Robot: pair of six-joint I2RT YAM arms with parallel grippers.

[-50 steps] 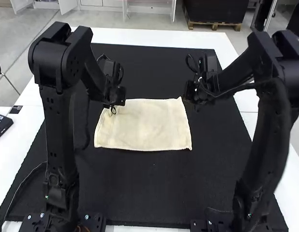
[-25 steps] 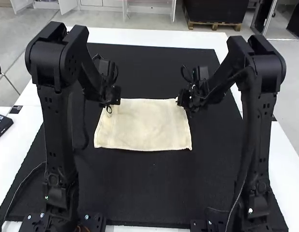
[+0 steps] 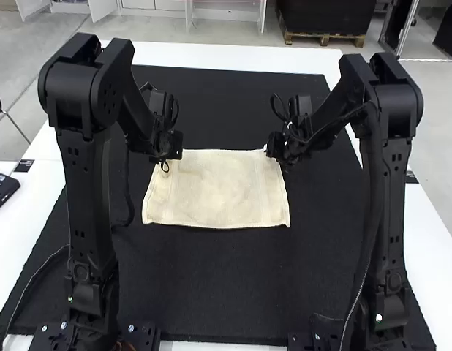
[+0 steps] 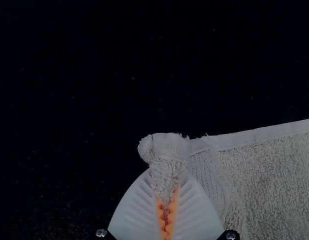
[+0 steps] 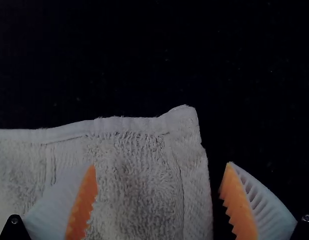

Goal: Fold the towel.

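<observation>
The cream towel (image 3: 219,191) lies spread flat on the black mat. At its far left corner is my left gripper (image 3: 167,155); in the left wrist view that gripper (image 4: 165,192) is shut on the bunched corner of the towel (image 4: 264,175). My right gripper (image 3: 272,152) is over the far right corner. In the right wrist view the right gripper (image 5: 158,200) stands open, one finger above the towel (image 5: 129,175) and the other beyond its side edge, with the corner between them.
The black mat (image 3: 233,285) extends around the towel on all sides. White table (image 3: 233,56) shows past the mat's edges. A dark box (image 3: 2,191) sits at the table's left edge.
The right gripper has moved left and inward over the towel's far right corner. The left gripper has shifted slightly left, staying at its corner.
</observation>
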